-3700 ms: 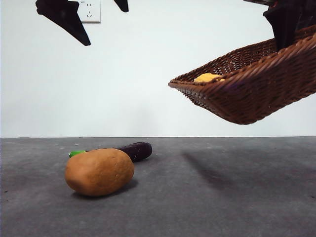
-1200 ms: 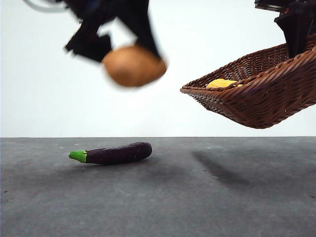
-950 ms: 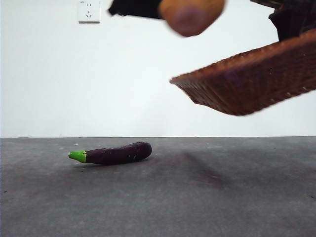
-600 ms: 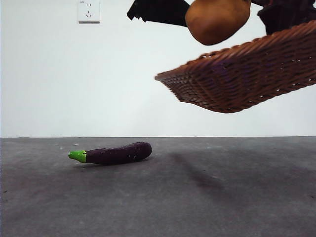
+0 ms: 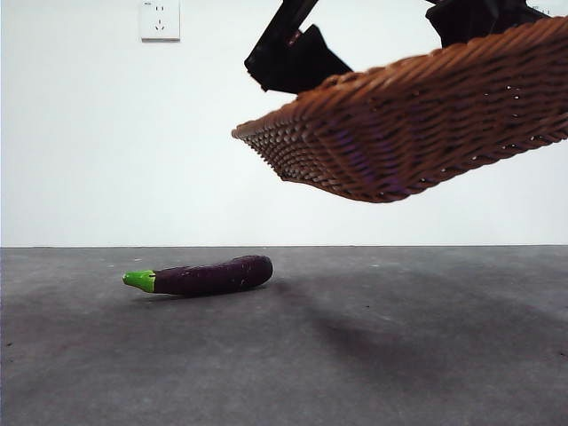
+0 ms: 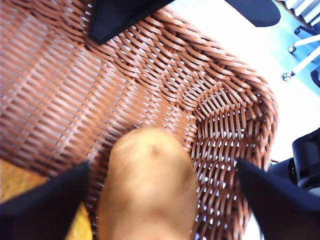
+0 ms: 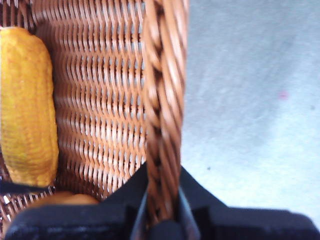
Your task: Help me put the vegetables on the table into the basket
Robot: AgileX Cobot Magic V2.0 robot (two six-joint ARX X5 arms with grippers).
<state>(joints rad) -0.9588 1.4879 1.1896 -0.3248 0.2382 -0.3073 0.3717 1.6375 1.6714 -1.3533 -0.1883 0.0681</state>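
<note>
basket (image 5: 417, 124) held tilted in the air, well above the counter (image 5: 355, 355). right gripper (image 7: 162, 220) has its fingers clamped on the braided rim. left gripper (image 6: 160, 200) hangs over the basket interior, fingers spread wide, potato (image 6: 147, 190) between them, lying against the weave; cannot tell if they touch it. corn (image 7: 27, 105) lies inside along the wall. eggplant (image 5: 204, 276) lies flat on the counter, green stem away from the basket.

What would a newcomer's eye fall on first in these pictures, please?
The wicker basket hangs tilted in the air, its rim clamped by the right gripper. Inside it, the potato sits between the left gripper's open fingers, beside the corn. The eggplant lies alone on the table.
</note>
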